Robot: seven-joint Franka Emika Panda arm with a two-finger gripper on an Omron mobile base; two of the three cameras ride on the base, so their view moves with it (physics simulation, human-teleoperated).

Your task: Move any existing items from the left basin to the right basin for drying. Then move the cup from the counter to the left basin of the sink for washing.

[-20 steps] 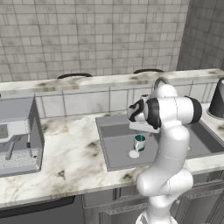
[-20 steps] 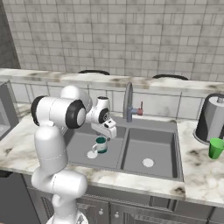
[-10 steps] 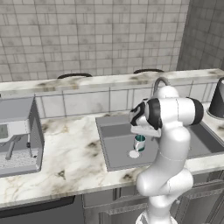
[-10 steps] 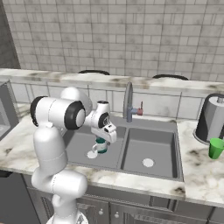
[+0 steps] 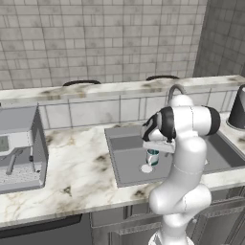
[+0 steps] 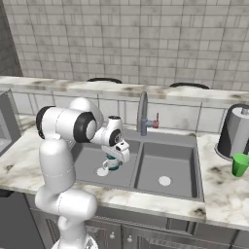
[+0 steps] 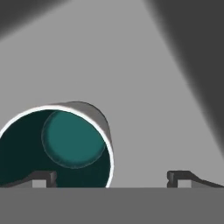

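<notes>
The arm is reaching down into the left basin (image 6: 90, 160) of the grey sink (image 6: 194, 146), and the gripper (image 7: 111, 177) is hanging low inside it with its jaws standing wide apart, holding nothing. The basin walls are rising close on the left and far sides, with the dividing ridge just to the right, so room for sideways motion down there is looking tight; upward it is open. The teal cup (image 7: 57, 146) is standing upright on the basin floor, just beside the pale drain (image 5: 146, 168). In the hand view, one fingertip (image 7: 41, 177) is lying over the cup's open mouth while the other is sitting off to the side over bare grey floor, so the cup is not centred between them. The right basin (image 6: 168, 168) is lying bare around its drain. A green cup (image 6: 239, 164) is standing on the marble counter (image 6: 228, 194) at the far right, near a dark paper towel holder. I am seeing no readable writing or labels anywhere.
</notes>
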